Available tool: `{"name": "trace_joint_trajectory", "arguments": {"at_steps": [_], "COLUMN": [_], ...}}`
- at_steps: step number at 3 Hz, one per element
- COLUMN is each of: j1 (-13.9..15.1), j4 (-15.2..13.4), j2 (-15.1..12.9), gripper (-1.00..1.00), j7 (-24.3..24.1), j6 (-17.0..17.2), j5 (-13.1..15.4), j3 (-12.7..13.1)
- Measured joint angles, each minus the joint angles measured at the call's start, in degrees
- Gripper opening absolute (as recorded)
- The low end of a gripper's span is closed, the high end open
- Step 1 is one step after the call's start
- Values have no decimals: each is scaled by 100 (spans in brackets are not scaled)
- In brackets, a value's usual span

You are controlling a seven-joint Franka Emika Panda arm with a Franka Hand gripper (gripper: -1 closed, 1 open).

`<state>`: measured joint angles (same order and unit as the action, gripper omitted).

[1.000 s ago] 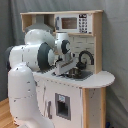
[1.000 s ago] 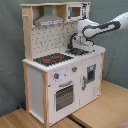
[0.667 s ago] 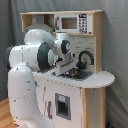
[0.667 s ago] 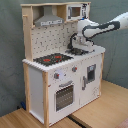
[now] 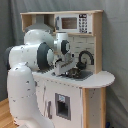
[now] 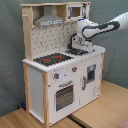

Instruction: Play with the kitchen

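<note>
The kitchen (image 5: 92, 95) (image 6: 47, 85) is a tall white and pale-wood toy unit with an oven door (image 6: 64, 95), knobs (image 6: 57, 76), a red-ringed hob (image 6: 50, 59), a grey hood (image 6: 50, 21) and a small microwave (image 5: 73, 23) (image 6: 76, 11). Its grey sink (image 5: 84, 75) and black tap (image 5: 85, 55) sit on the counter's right half. My gripper (image 5: 70, 71) (image 6: 80, 48) hangs low over the sink, just left of the tap in the first exterior view. Its fingers are hidden behind the hand.
The white arm (image 5: 30, 60) fills the first exterior view's left, in front of the hob side. In the second exterior view the arm (image 6: 107, 26) reaches in from the right. The kitchen stands on a wooden table (image 6: 102, 107) before a grey curtain (image 6: 10, 50).
The arm has hardly moved; the scene looks the same.
</note>
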<state>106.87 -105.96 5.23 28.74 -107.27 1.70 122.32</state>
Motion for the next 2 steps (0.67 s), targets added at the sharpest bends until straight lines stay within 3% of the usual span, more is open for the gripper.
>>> {"name": "trace_joint_trajectory", "arguments": {"at_steps": [1,2], "j1": [0,3], "j4": [0,9], "j2": [5,144], "gripper": [-100,-100], "j7": [16,217], "j6": [-2,-103], "j5": [-12,-202], "j3": [0,5]}}
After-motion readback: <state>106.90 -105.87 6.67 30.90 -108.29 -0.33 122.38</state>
